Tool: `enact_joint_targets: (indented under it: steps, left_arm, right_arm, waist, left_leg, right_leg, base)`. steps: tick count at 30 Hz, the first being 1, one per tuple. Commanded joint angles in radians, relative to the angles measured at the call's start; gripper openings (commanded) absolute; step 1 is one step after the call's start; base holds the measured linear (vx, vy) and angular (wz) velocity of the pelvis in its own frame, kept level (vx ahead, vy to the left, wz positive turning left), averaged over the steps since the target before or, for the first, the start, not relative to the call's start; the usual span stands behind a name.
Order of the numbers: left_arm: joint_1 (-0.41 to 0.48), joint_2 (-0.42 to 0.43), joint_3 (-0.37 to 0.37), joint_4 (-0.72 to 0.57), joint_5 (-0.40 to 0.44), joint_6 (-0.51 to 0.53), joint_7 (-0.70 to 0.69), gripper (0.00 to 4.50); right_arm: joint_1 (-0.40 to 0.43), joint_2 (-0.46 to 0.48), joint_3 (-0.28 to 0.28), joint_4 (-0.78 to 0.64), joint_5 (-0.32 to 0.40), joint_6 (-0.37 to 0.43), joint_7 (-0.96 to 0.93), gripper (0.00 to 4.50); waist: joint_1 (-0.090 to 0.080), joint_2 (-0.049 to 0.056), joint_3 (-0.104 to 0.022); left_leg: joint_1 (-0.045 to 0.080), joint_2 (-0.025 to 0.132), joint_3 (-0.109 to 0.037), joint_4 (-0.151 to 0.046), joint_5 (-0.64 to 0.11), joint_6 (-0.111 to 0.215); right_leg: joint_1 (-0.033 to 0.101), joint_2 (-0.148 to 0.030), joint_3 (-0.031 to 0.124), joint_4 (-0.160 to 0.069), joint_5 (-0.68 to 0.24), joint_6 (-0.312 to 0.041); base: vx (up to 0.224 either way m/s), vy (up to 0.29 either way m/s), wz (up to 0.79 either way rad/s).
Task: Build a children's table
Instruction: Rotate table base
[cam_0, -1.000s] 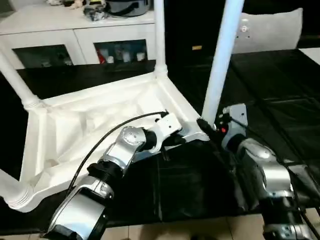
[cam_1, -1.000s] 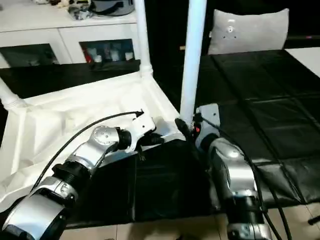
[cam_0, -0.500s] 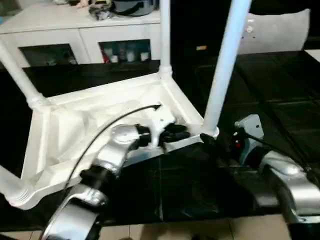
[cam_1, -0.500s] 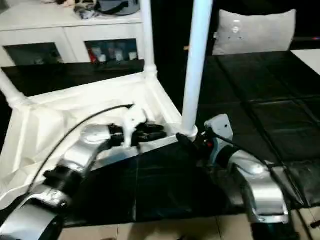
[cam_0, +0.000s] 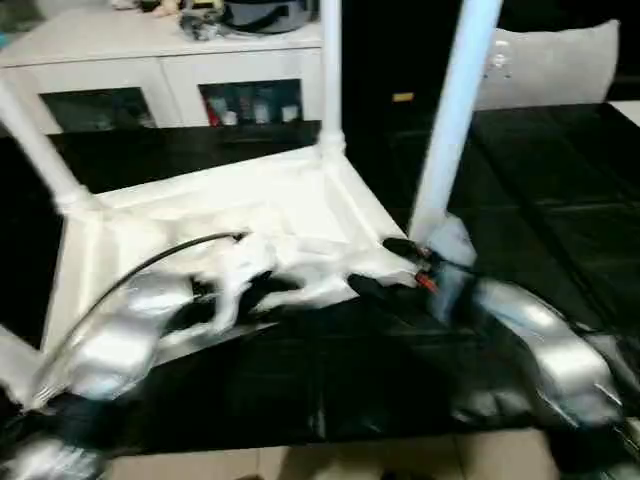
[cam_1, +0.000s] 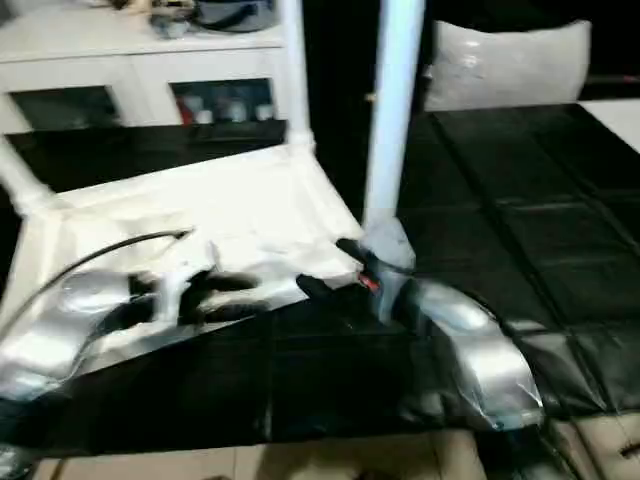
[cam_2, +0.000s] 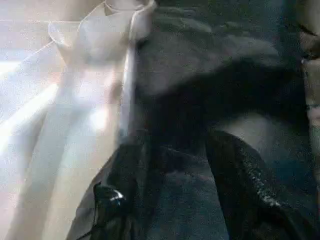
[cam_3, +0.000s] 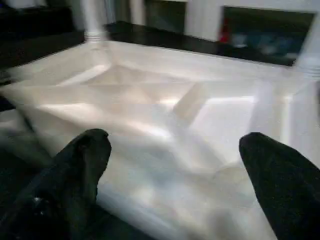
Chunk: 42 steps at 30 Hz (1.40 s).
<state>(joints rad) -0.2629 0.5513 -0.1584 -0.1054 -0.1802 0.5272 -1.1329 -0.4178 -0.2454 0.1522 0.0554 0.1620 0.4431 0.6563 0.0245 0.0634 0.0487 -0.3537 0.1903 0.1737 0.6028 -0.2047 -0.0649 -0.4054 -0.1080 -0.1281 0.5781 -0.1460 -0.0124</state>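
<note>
Table upside down on black bench, legs pointing up. Left end effector at the near rim, fingers apart, gripping nothing. Right end effector just beside the near right corner socket, at the foot of a leg, spread wide, empty.

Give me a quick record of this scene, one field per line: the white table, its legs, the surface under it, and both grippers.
table: white children's table, upside down, ribbed underside up
legs: leg upright in the near right corner, others at the other corners
surface: black work table
left gripper: open, holding nothing, at the table's near edge
right gripper: open wide, empty, facing the underside
background: white cabinet
</note>
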Motion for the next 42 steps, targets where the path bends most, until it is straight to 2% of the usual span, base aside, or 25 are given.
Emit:
enact_joint_targets:
  steps: [1, 2, 3, 5, 6, 7, 8, 10, 11, 12, 14, 15, 16, 18, 19, 20, 21, 25, 29, 31, 32, 36, 38, 40, 42]
  left_arm:
    - [0.04, 0.04, -0.016, -0.042, 0.029, 0.058, -0.003, 2.35]
    - [0.04, 0.04, -0.016, -0.042, 0.029, 0.058, -0.003, 2.35]
    - [0.05, 0.048, -0.027, -0.04, 0.052, 0.067, 0.01, 2.35]
    - [0.056, 0.049, -0.039, -0.012, 0.108, 0.073, 0.059, 2.46]
    - [0.056, 0.047, -0.045, 0.009, 0.141, 0.061, 0.09, 2.57]
    - [0.056, 0.047, -0.045, 0.009, 0.142, 0.061, 0.091, 2.57]
    - [0.051, 0.037, -0.042, 0.024, 0.158, 0.057, 0.128, 2.71]
    - [0.042, 0.031, -0.038, 0.025, 0.158, 0.069, 0.187, 2.71]
    - [0.041, 0.032, -0.038, 0.024, 0.157, 0.072, 0.192, 2.71]
    - [0.039, 0.035, -0.039, 0.02, 0.153, 0.076, 0.198, 2.71]
    - [0.03, 0.037, -0.045, 0.024, 0.156, 0.078, 0.201, 3.02]
    - [0.03, 0.037, -0.045, 0.024, 0.156, 0.078, 0.201, 3.02]
    - [0.03, 0.037, -0.045, 0.024, 0.156, 0.078, 0.201, 3.07]
    - [0.025, 0.029, -0.044, 0.031, 0.162, 0.075, 0.208, 3.18]
    - [0.019, 0.02, -0.047, 0.043, 0.175, 0.066, 0.218, 3.3]
    - [0.014, 0.007, -0.046, 0.057, 0.184, 0.057, 0.233, 3.41]
    - [0.014, 0.007, -0.046, 0.057, 0.184, 0.057, 0.233, 3.48]
    - [-0.005, -0.019, -0.053, 0.101, 0.197, 0.011, 0.307, 3.73]
    - [-0.004, -0.052, -0.033, 0.129, 0.222, -0.066, 0.397, 4.2]
    - [0.007, -0.058, -0.023, 0.126, 0.229, -0.108, 0.417, 4.29]
    - [0.018, -0.073, -0.004, 0.12, 0.222, -0.126, 0.438, 4.39]
    - [0.057, -0.147, 0.071, 0.096, 0.145, -0.182, 0.493, 4.46]
    - [0.113, -0.19, 0.121, 0.052, 0.04, -0.169, 0.465, 4.46]
    - [0.151, -0.191, 0.141, 0.029, 0.0, -0.152, 0.449, 4.46]
    - [0.176, -0.181, 0.146, 0.02, -0.016, -0.151, 0.429, 4.46]
  right_arm:
    - [-0.063, 0.023, 0.039, 0.133, -0.085, -0.062, -0.061, 4.5]
    - [-0.063, 0.023, 0.039, 0.133, -0.085, -0.062, -0.061, 4.5]
    - [-0.084, 0.021, 0.054, 0.172, -0.109, -0.088, -0.074, 4.5]
    - [-0.122, 0.022, 0.06, 0.248, -0.139, -0.128, -0.116, 4.5]
    - [-0.145, 0.022, 0.056, 0.295, -0.157, -0.154, -0.157, 4.5]
    - [-0.146, 0.022, 0.056, 0.296, -0.157, -0.155, -0.158, 4.5]
    - [-0.165, 0.02, 0.043, 0.338, -0.17, -0.169, -0.201, 4.5]
    - [-0.203, 0.017, 0.01, 0.428, -0.187, -0.205, -0.275, 4.5]
    - [-0.207, 0.017, 0.006, 0.437, -0.188, -0.209, -0.281, 4.5]
    - [-0.214, 0.018, 0.0, 0.453, -0.19, -0.217, -0.291, 4.5]
    - [-0.238, -0.003, -0.041, 0.531, -0.204, -0.259, -0.365, 4.5]
    - [-0.238, -0.003, -0.041, 0.531, -0.204, -0.259, -0.365, 4.5]
    - [-0.238, -0.003, -0.041, 0.531, -0.204, -0.259, -0.365, 4.5]
    - [-0.248, -0.024, -0.073, 0.576, -0.202, -0.279, -0.408, 4.5]
    - [-0.259, -0.05, -0.104, 0.623, -0.198, -0.304, -0.447, 4.5]
    - [-0.264, -0.078, -0.129, 0.653, -0.19, -0.32, -0.464, 4.5]
    - [-0.264, -0.078, -0.129, 0.653, -0.19, -0.32, -0.464, 4.5]
    - [-0.276, -0.147, -0.165, 0.74, -0.178, -0.374, -0.483, 4.5]
    - [-0.272, -0.184, -0.189, 0.788, -0.179, -0.412, -0.485, 4.5]
    - [-0.27, -0.189, -0.192, 0.8, -0.18, -0.424, -0.487, 4.5]
    - [-0.265, -0.191, -0.194, 0.801, -0.181, -0.428, -0.487, 4.5]
    - [-0.25, -0.192, -0.2, 0.802, -0.174, -0.449, -0.49, 4.5]
    - [-0.218, -0.167, -0.209, 0.748, -0.139, -0.477, -0.427, 4.5]
    - [-0.189, -0.155, -0.202, 0.695, -0.103, -0.495, -0.338, 4.5]
    - [-0.171, -0.146, -0.201, 0.655, -0.077, -0.48, -0.298, 4.5]
  waist:
    - [-0.007, -0.004, -0.054]
    - [-0.011, -0.004, -0.049]
    - [-0.005, -0.006, -0.053]
    - [-0.004, -0.003, -0.055]
    - [-0.005, -0.009, -0.055]
    - [-0.005, -0.008, -0.056]
    - [-0.004, -0.009, -0.058]
    - [-0.003, -0.009, -0.06]
    - [-0.002, -0.01, -0.06]
    - [-0.001, -0.01, -0.059]
    - [0.0, -0.015, -0.06]
    - [0.003, -0.017, -0.06]
    - [0.003, -0.017, -0.06]
    - [0.003, -0.016, -0.061]
    - [0.004, -0.013, -0.063]
    - [0.005, -0.014, -0.063]
    - [0.005, -0.017, -0.063]
    - [0.011, -0.017, -0.066]
    - [0.018, -0.03, -0.068]
    - [0.019, -0.029, -0.068]
    - [0.019, -0.034, -0.069]
    - [0.016, -0.036, -0.067]
    - [0.014, -0.036, -0.067]
    - [0.01, -0.034, -0.067]
    - [0.004, -0.038, -0.068]
  left_leg:
    - [0.01, 0.033, -0.013, -0.083, -0.296, 0.002]
    - [0.003, 0.032, -0.015, -0.088, -0.31, -0.001]
    - [0.014, 0.032, -0.013, -0.085, -0.316, -0.003]
    - [0.011, 0.032, -0.014, -0.086, -0.299, -0.006]
    - [0.01, 0.032, -0.013, -0.086, -0.294, -0.006]
    - [0.008, 0.029, -0.014, -0.085, -0.282, -0.008]
    - [0.007, 0.03, -0.013, -0.084, -0.27, -0.003]
    - [0.01, 0.031, -0.011, -0.082, -0.264, -0.007]
    - [0.009, 0.029, -0.01, -0.081, -0.261, -0.004]
    - [0.009, 0.028, -0.009, -0.08, -0.261, -0.001]
    - [0.004, 0.027, -0.01, -0.08, -0.251, 0.005]
    - [0.007, 0.027, -0.009, -0.078, -0.243, 0.006]
    - [0.007, 0.027, -0.009, -0.078, -0.243, 0.006]
    - [0.004, 0.027, -0.009, -0.077, -0.231, 0.008]
    - [0.007, 0.027, -0.008, -0.076, -0.227, 0.008]
    - [0.008, 0.025, -0.006, -0.074, -0.228, 0.009]
    - [0.006, 0.025, -0.006, -0.073, -0.225, 0.011]
    - [0.003, 0.022, -0.003, -0.068, -0.211, 0.031]
    - [-0.004, 0.022, -0.003, -0.064, -0.184, 0.051]
    - [-0.005, 0.022, -0.003, -0.063, -0.172, 0.057]
    - [-0.007, 0.022, -0.002, -0.062, -0.166, 0.06]
    - [-0.009, 0.022, -0.001, -0.061, -0.167, 0.067]
    - [-0.01, 0.025, 0.0, -0.06, -0.176, 0.072]
    - [-0.014, 0.027, -0.001, -0.061, -0.184, 0.082]
    - [-0.019, 0.027, -0.002, -0.062, -0.183, 0.095]
  right_leg:
    - [0.037, -0.043, 0.057, -0.076, -0.464, -0.136]
    - [0.041, -0.038, 0.056, -0.073, -0.466, -0.137]
    - [0.036, -0.039, 0.059, -0.075, -0.468, -0.129]
    - [0.042, -0.039, 0.063, -0.071, -0.433, -0.137]
    - [0.041, -0.037, 0.063, -0.072, -0.421, -0.14]
    - [0.044, -0.036, 0.063, -0.067, -0.4, -0.147]
    - [0.048, -0.038, 0.065, -0.065, -0.377, -0.152]
    - [0.044, -0.038, 0.066, -0.063, -0.355, -0.173]
    - [0.046, -0.038, 0.067, -0.06, -0.343, -0.184]
    - [0.047, -0.037, 0.067, -0.062, -0.344, -0.184]
    - [0.05, -0.038, 0.066, -0.059, -0.356, -0.179]
    - [0.048, -0.038, 0.067, -0.062, -0.361, -0.177]
    - [0.048, -0.038, 0.067, -0.062, -0.361, -0.177]
    - [0.05, -0.037, 0.066, -0.058, -0.339, -0.182]
    - [0.049, -0.037, 0.067, -0.058, -0.326, -0.187]
    - [0.049, -0.034, 0.067, -0.057, -0.317, -0.193]
    - [0.05, -0.034, 0.067, -0.057, -0.312, -0.193]
    - [0.052, -0.034, 0.065, -0.057, -0.31, -0.197]
    - [0.057, -0.034, 0.062, -0.057, -0.31, -0.191]
    - [0.055, -0.034, 0.061, -0.057, -0.312, -0.188]
    - [0.057, -0.034, 0.061, -0.056, -0.315, -0.186]
    - [0.055, -0.032, 0.058, -0.061, -0.34, -0.179]
    - [0.053, -0.035, 0.058, -0.063, -0.352, -0.178]
    - [0.051, -0.033, 0.058, -0.062, -0.351, -0.179]
    - [0.055, -0.03, 0.058, -0.061, -0.34, -0.176]
  base:
    - [0.0, 0.0, 0.0]
    - [0.0, 0.0, 0.0]
    - [0.0, 0.0, 0.0]
    - [0.0, 0.0, 0.0]
    - [0.0, 0.0, 0.0]
    - [0.0, 0.0, 0.0]
    - [0.0, 0.0, 0.0]
    - [0.0, 0.0, 0.0]
    - [0.0, 0.0, 0.0]
    - [0.0, 0.0, 0.0]
    - [0.0, 0.0, 0.0]
    - [0.0, 0.0, 0.0]
    - [0.0, 0.0, 0.0]
    - [0.0, 0.0, 0.0]
    - [0.0, 0.0, 0.0]
    - [0.0, 0.0, 0.0]
    - [0.0, 0.0, 0.0]
    - [0.0, 0.0, 0.0]
    - [0.0, 0.0, 0.0]
    - [0.0, 0.0, 0.0]
    - [0.0, 0.0, 0.0]
    - [0.0, 0.0, 0.0]
    - [0.0, 0.0, 0.0]
    - [0.0, 0.0, 0.0]
    - [0.0, 0.0, 0.0]
